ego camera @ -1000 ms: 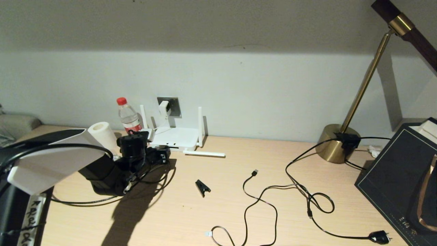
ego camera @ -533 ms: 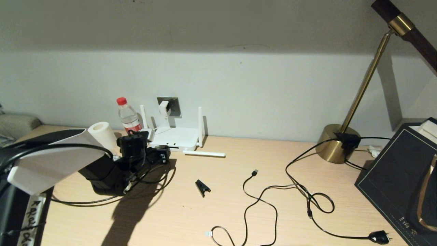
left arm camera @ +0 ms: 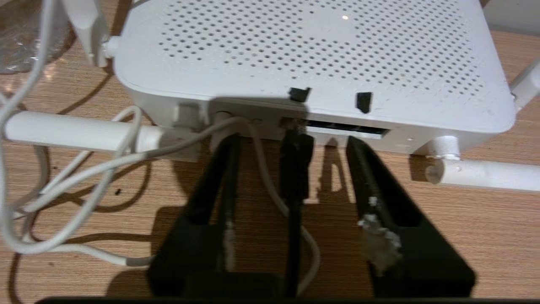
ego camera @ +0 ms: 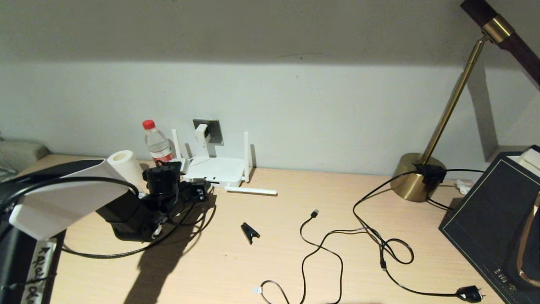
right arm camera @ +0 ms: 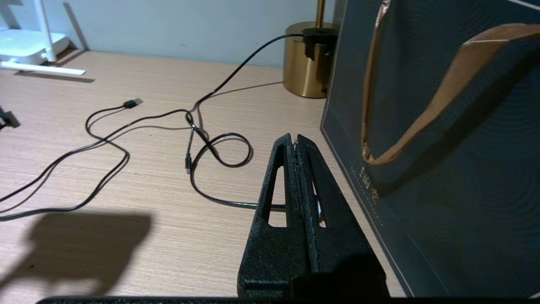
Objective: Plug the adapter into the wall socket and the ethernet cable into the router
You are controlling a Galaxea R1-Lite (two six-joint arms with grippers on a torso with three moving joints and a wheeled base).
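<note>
The white router [ego camera: 215, 169] [left arm camera: 303, 55] sits against the wall. Above it, the white adapter [ego camera: 201, 132] sits in the dark grey wall socket [ego camera: 212, 130], and its thin white cord [left arm camera: 105, 169] runs to the router's port edge. My left gripper [ego camera: 198, 192] [left arm camera: 291, 141] is open right at that edge. Its fingers [left arm camera: 371, 177] stand either side of the black ethernet cable [left arm camera: 295, 169] without touching it. The cable's plug end meets a port; the rest loops over the table [ego camera: 126, 252]. My right gripper [right arm camera: 295, 138] is shut on nothing, beside the dark bag.
A water bottle [ego camera: 157, 143] and a paper roll [ego camera: 122, 164] stand left of the router. Two antennas lie flat. A black clip [ego camera: 250, 231], a thin USB cable [ego camera: 314, 247], a lamp cord [ego camera: 392, 249], a brass lamp base [ego camera: 415, 179] and a dark bag [ego camera: 493, 211] lie to the right.
The left gripper has shifted slightly at the router, and the black cable's loop on the table has sagged a little nearer. The right arm has not moved.
</note>
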